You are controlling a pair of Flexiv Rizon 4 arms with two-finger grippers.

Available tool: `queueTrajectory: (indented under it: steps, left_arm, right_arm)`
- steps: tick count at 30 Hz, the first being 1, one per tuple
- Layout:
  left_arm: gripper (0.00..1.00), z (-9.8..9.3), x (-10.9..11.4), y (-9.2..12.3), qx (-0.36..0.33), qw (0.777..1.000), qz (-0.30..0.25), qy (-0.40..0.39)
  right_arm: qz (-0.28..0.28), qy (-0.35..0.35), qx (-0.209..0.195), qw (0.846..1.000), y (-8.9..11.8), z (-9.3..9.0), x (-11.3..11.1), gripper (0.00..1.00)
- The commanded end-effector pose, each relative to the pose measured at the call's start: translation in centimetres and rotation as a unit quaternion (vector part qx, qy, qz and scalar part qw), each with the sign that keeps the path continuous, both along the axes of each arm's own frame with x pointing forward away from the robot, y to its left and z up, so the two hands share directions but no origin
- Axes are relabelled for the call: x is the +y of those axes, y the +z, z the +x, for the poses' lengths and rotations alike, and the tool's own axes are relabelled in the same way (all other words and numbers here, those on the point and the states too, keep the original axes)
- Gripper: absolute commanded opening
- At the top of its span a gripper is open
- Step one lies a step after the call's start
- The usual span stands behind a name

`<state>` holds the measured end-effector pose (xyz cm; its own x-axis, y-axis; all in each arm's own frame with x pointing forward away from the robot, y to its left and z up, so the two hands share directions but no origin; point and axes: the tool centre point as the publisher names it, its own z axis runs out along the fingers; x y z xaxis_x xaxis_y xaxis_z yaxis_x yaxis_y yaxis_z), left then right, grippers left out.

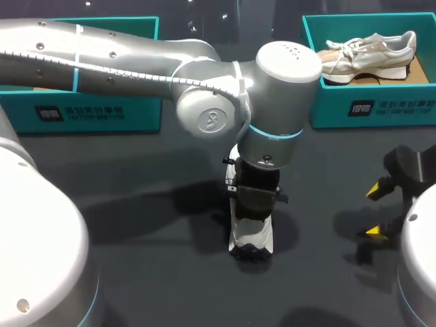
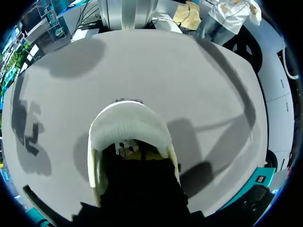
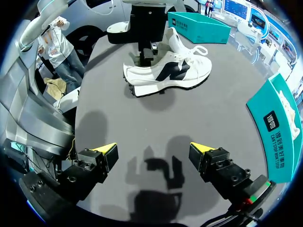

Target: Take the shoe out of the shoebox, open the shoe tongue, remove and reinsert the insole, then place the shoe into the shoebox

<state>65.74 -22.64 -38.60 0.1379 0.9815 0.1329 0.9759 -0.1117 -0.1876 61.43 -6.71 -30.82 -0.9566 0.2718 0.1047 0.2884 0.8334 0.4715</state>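
Note:
A white shoe with black side marks [image 1: 252, 238] stands upright on the dark table's middle, heel toward me. My left arm reaches over it, and the left gripper [image 1: 255, 204] points down into the shoe's opening near the heel, shut. What it may hold inside is hidden. In the left wrist view the padded heel collar [image 2: 128, 125] curves around the left gripper [image 2: 135, 153]. The right wrist view shows the shoe [image 3: 165, 73] side-on, tongue raised, with the left gripper [image 3: 146, 54] in it. My right gripper [image 1: 376, 211] [image 3: 156, 150] hovers open and empty to the shoe's right.
A teal shoebox [image 1: 95, 109] sits at the back left, partly behind my left arm. Another teal shoebox [image 1: 327, 112] [image 3: 279, 137] at the back right holds a second, beige-and-white shoe [image 1: 368, 54]. Bare dark tabletop lies between the shoe and my right gripper.

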Motion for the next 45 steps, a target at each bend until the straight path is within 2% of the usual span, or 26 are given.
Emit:
queueTrajectory:
  steps: [1, 5, 11, 15, 20, 22, 26, 31, 38, 42, 45]
  left_arm:
    - [0.0, 0.2, -0.7, -1.6, -0.001, 1.0, 0.022, -0.002]
    - [0.0, 0.5, -0.5, -2.5, -0.022, 0.999, 0.022, 0.007]
    - [0.0, 1.6, -1.0, -3.4, -0.043, 0.998, -0.021, 0.05]
    - [0.0, 2.0, -1.1, -1.8, -0.049, 0.996, -0.044, 0.059]
    - [0.0, 1.4, -0.9, 0.8, -0.023, 0.997, -0.059, 0.033]
    - [0.0, 0.9, -1.1, 1.5, -0.003, 0.999, -0.047, 0.015]
    - [0.0, -0.7, -1.4, 1.9, -0.021, 1.0, -0.008, -0.019]
    - [0.0, -0.9, -1.4, 0.9, -0.056, 0.997, 0.043, -0.032]
    - [0.0, -0.3, -0.4, -1.3, -0.083, 0.993, 0.084, -0.025]
    - [0.0, 0.2, -0.2, -2.5, -0.079, 0.993, 0.09, -0.02]
    - [0.0, 0.6, -0.1, -3.1, -0.071, 0.995, 0.072, -0.006]
  right_arm:
    - [-0.001, -0.001, -0.002, 1.0, 0.0, -0.2, 0.0, 1.0]
    - [-0.001, -0.001, -0.002, 1.0, 0.0, -0.2, 0.0, 1.0]
    - [-0.001, -0.001, -0.002, 1.0, 0.0, -0.2, 0.0, 1.0]
    - [-0.001, -0.001, -0.002, 1.0, 0.0, -0.2, 0.0, 1.0]
    - [-0.001, -0.001, -0.002, 1.0, 0.0, -0.2, 0.0, 1.0]
    - [-0.001, -0.001, -0.002, 1.0, 0.0, -0.2, 0.0, 1.0]
    - [-0.001, -0.001, -0.002, 1.0, 0.0, -0.2, 0.0, 1.0]
    - [-0.001, -0.001, -0.002, 1.0, 0.0, -0.2, 0.0, 1.0]
    - [-0.001, -0.001, -0.002, 1.0, 0.0, -0.2, 0.0, 1.0]
    - [-0.001, -0.001, -0.002, 1.0, 0.0, -0.2, 0.0, 1.0]
    - [-0.001, -0.001, -0.002, 1.0, 0.0, -0.2, 0.0, 1.0]
